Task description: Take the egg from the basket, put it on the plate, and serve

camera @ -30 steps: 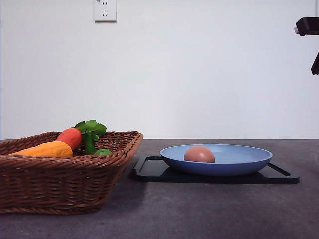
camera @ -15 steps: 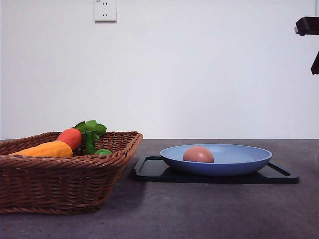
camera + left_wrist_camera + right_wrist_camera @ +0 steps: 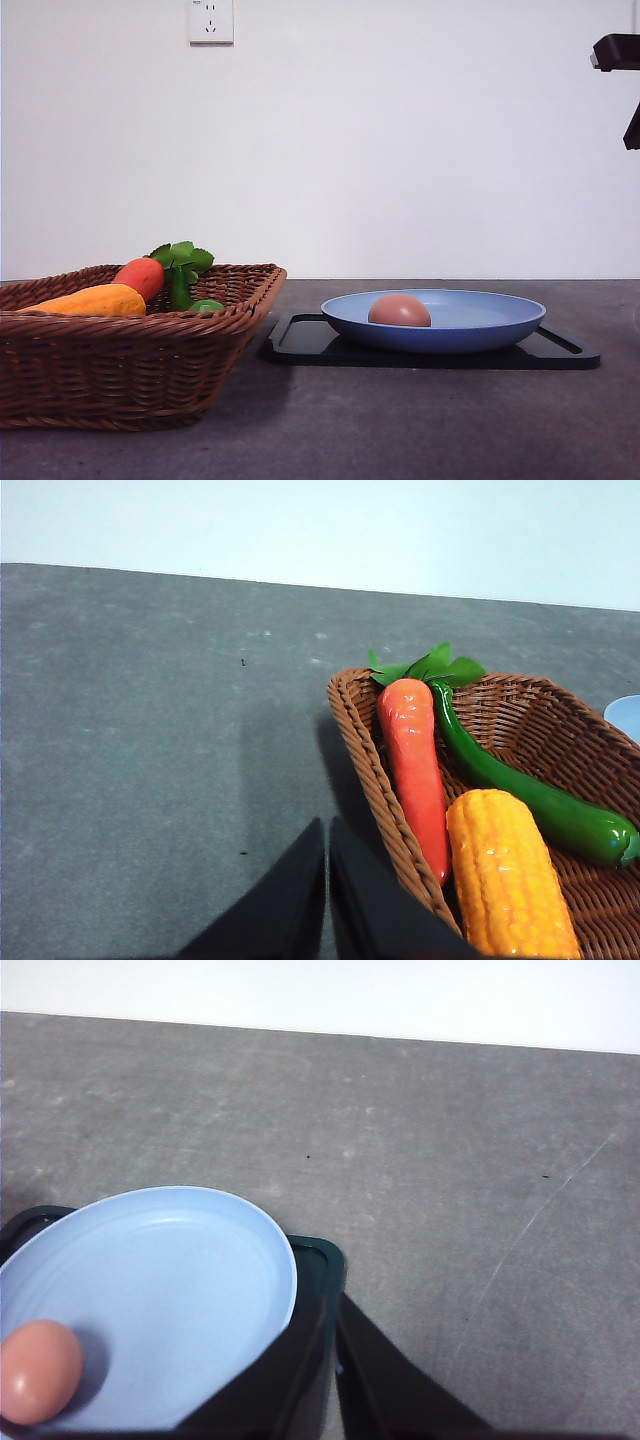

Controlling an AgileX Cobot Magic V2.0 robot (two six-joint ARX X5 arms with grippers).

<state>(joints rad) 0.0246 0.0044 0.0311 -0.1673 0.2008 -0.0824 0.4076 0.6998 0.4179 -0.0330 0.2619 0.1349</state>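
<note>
The salmon egg (image 3: 399, 310) lies in the light blue plate (image 3: 480, 325), left of its middle. In the right wrist view the egg (image 3: 38, 1370) rests on the plate (image 3: 180, 1280), well away from my right gripper (image 3: 330, 1305), which is shut and empty short of the plate. The wicker basket (image 3: 120, 370) stands at the left. My left gripper (image 3: 328, 825) is shut and empty above the table, just outside the basket (image 3: 520, 710).
The plate sits on a flat black tray (image 3: 300, 340). In the basket lie a carrot (image 3: 415, 760), a corn cob (image 3: 505, 875) and a green pepper (image 3: 520, 795). A dark arm part (image 3: 615, 50) hangs at the upper right. Grey tabletop surrounds both.
The egg rocked very slightly inside the plate. My left gripper has come down and turned a little; nothing else has moved.
</note>
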